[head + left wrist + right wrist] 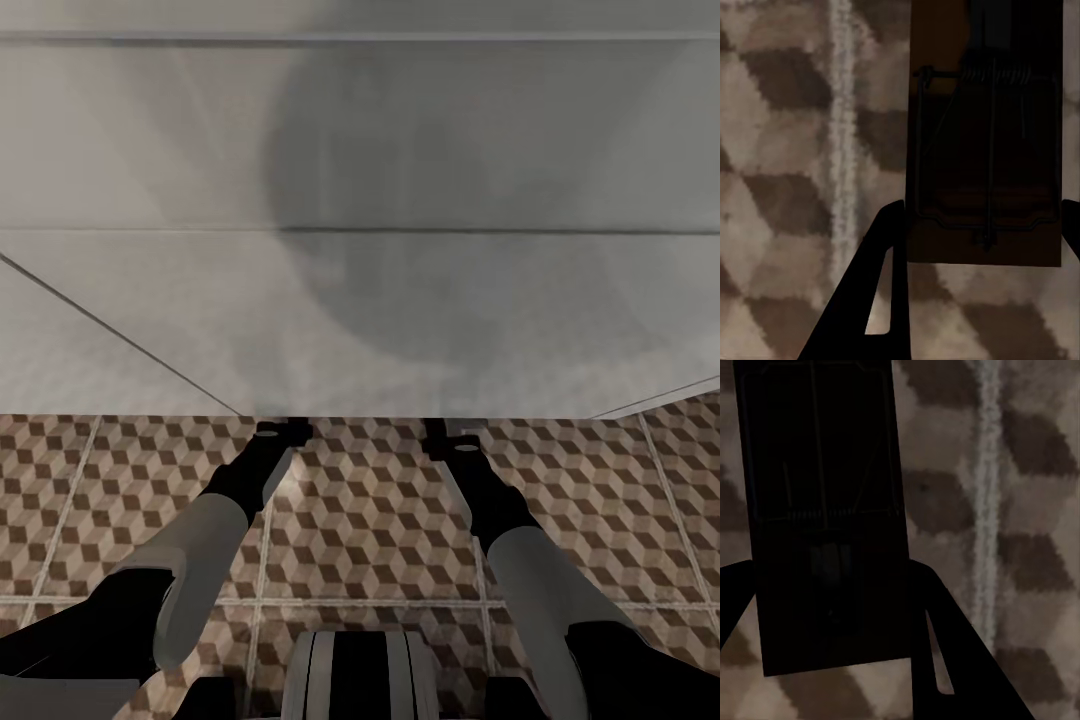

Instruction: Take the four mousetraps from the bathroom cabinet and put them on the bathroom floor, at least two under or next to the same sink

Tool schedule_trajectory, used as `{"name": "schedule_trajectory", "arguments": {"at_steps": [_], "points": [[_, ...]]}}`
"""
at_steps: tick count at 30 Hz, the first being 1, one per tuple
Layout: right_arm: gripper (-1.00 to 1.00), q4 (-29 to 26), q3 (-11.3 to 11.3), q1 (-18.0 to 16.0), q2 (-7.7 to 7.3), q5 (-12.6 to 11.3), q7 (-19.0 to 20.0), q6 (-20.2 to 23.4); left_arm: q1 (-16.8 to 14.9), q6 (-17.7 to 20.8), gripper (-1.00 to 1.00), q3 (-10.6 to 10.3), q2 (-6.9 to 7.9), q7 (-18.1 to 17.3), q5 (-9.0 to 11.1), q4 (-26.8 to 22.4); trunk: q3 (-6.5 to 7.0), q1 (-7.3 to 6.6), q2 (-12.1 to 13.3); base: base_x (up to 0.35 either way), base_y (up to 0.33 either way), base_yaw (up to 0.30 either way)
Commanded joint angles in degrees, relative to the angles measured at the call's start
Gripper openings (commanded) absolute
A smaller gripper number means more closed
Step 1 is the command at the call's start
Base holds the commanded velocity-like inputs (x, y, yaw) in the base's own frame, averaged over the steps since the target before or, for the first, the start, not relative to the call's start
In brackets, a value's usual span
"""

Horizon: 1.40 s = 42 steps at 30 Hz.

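Head view: big white surface [360, 230] spans the upper half, looks like the underside or front of a white fixture, can't tell which; a round grey shadow sits across it. Below it the bathroom floor [370, 520], cube-pattern tiles in brown/beige/white with pale grout lines. Both arms reach forward low over the tiles, forearms grey, wrists black. Left gripper [283, 432] and right gripper [452, 436] both sit right at the lower edge of the white surface, tips partly tucked under it, well apart from each other. Left wrist view: left gripper [979, 247] has a mousetrap [984, 150] between its fingers [881, 285], one black finger on each long side of the board, jaws set to board width and touching its edges; board is dark brown, wire spring coil and bar frame visible on top, tiles behind it. Right wrist view: right gripper [832, 615] holds a second mousetrap [825, 510] the same way, black fingers [945, 645] flanking the board, closed onto it; this one is heavily shadowed, only faint wire outlines readable. Can't tell from the wrist views whether either board touches the floor or hangs just above it.
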Motion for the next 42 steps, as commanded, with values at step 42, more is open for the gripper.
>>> {"name": "schedule_trajectory", "arguments": {"at_steps": [42], "points": [[-1.0, 10.2, 0.02, -1.4, -0.18, 0.14, -0.32, -10.86, 0.0, 0.29, -1.0, 0.44, -0.03, 0.01, -0.87, 6.23, -0.03, -0.01, -0.01, 0.0, 0.0, 0.0]]}}
